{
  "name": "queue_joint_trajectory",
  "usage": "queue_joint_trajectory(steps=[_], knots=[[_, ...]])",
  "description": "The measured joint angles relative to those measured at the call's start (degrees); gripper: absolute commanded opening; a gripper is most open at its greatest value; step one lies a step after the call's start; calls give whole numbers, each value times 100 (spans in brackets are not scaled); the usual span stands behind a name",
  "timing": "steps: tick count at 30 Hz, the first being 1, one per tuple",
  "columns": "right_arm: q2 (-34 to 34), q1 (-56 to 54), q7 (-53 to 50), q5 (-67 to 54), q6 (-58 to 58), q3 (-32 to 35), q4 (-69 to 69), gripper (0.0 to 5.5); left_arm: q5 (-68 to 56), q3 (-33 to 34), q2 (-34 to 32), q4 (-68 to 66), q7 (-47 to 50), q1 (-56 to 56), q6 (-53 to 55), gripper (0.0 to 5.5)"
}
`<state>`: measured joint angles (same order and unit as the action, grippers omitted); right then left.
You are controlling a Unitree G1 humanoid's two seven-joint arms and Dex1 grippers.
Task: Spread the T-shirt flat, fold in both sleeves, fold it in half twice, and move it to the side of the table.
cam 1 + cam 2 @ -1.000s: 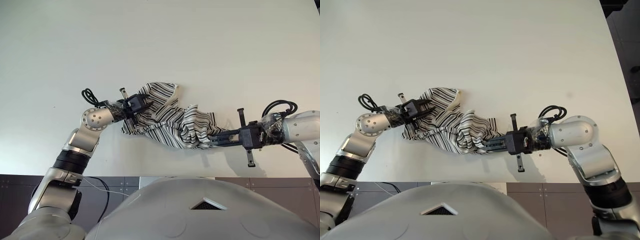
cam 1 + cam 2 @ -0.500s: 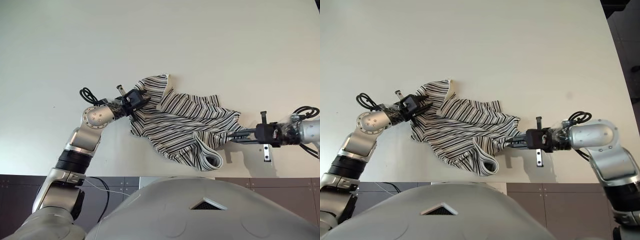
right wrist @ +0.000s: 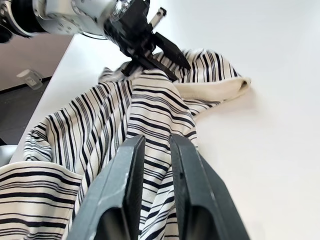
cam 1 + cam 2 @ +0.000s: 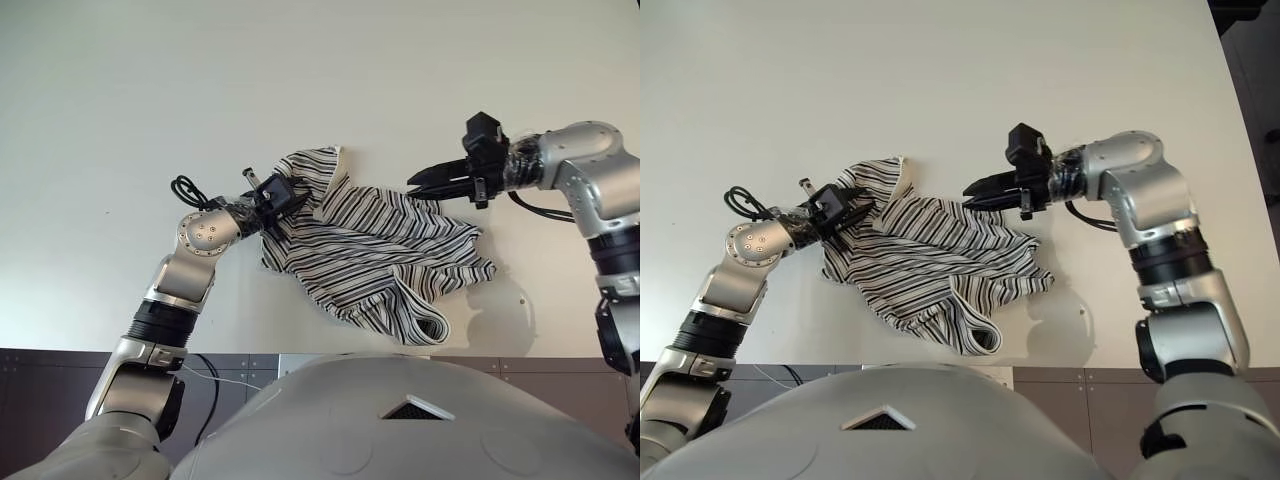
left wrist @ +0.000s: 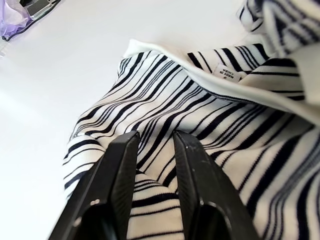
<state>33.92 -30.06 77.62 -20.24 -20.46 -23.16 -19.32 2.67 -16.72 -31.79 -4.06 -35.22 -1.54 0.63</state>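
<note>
The black-and-white striped T-shirt lies rumpled and partly spread on the white table, its cream collar at the far side. My left gripper is part open over the shirt's left part near the collar; in the left wrist view striped cloth lies beneath its fingers. My right gripper hovers over the shirt's far right edge, pointing left, its fingers close together with nothing in them. The right wrist view looks along the shirt towards the left gripper.
A rolled lower fold of the shirt lies close to the table's front edge. Bare white tabletop stretches far beyond the shirt and to both sides. Below the front edge is dark floor with a white cable.
The right gripper pulled the shirt's right side outward, let it go, then swung up to the far side. The shirt now lies wider. The left gripper stayed about where it was.
</note>
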Motion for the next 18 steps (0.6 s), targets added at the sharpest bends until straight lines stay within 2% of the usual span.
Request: queue_joint_trajectory(steps=[1,5,12,18], knots=[[-180,-174,64,158,115,-62,-443,90,10,-16,2,1,-18,-8,-12,129],[-688,-658,249,635,562,-147,-1677,145,70,-85,2,144,-61,50,-15,129],[-1333,-957,436,1341,1203,-245,-2910,145,214,-220,-4,363,-194,127,-31,129],[-1703,-1311,199,1565,1557,39,-3718,145,227,-262,-4,389,-238,105,-45,129]])
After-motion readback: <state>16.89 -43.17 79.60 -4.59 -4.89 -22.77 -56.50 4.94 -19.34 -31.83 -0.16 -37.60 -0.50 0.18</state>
